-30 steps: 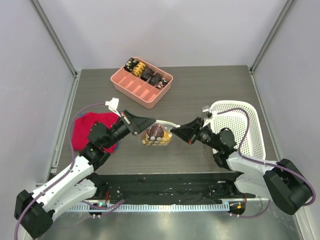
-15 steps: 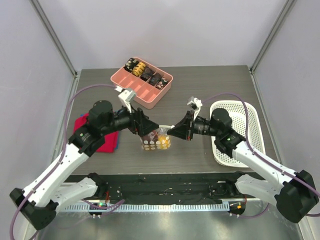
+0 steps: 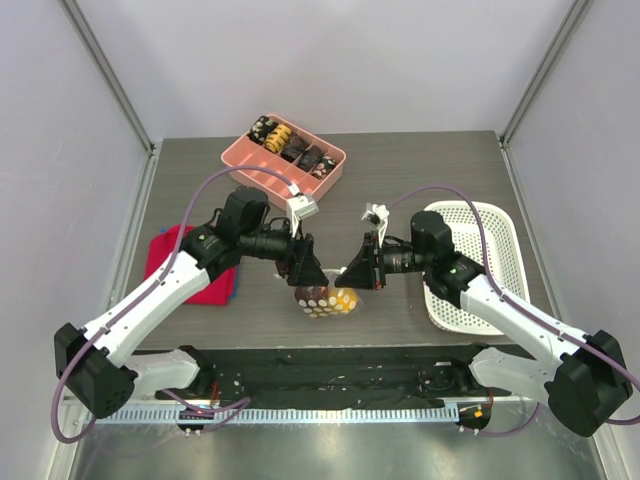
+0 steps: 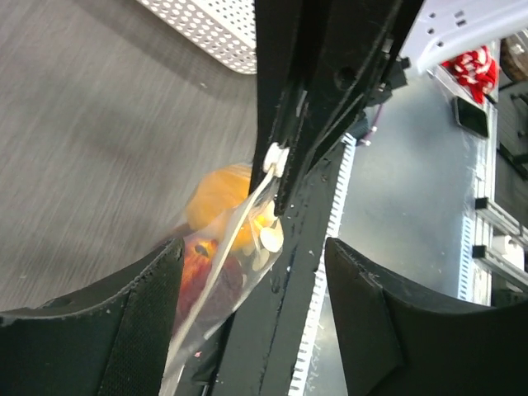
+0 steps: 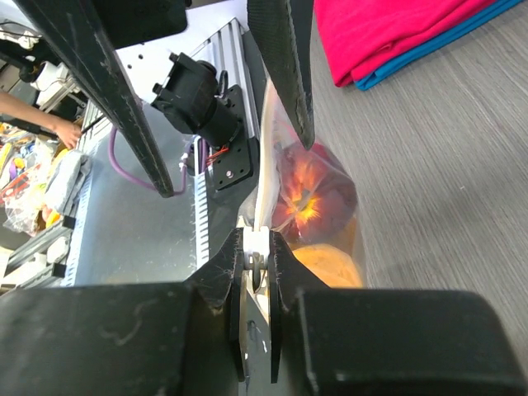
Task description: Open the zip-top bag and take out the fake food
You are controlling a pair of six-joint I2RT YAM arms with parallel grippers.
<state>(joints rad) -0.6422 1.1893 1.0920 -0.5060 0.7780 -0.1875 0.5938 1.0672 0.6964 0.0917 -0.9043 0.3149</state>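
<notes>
right end effector (image 5: 256, 247): mine, clamped tight on the white zip strip (image 5: 258, 216), which sits pinched between both of my fingers.
left end effector (image 4: 253, 247): mine, fingers spread wide and gripping nothing. The bag's film runs just beside one finger, and I cannot tell whether it touches.
zip-top bag (image 3: 324, 299): one. It lies between my two end effectors, toward the near edge of the tabletop (image 3: 400, 180), and hangs down from the pinched strip.
fake food (image 3: 330, 300): two pieces, both inside the bag and touching each other: one orange piece (image 4: 216, 194) and one dark red piece (image 5: 318, 198).
pink tray (image 3: 262, 172): one, at 11 o'clock from the bag and well apart. Dark and yellow-striped pieces fill its far row, too small for me to count surely.
red cloth (image 3: 205, 285): one, folded, at 9 o'clock from the bag, with a blue layer under it.
white basket (image 3: 505, 250): one, at 3 o'clock from the bag.
</notes>
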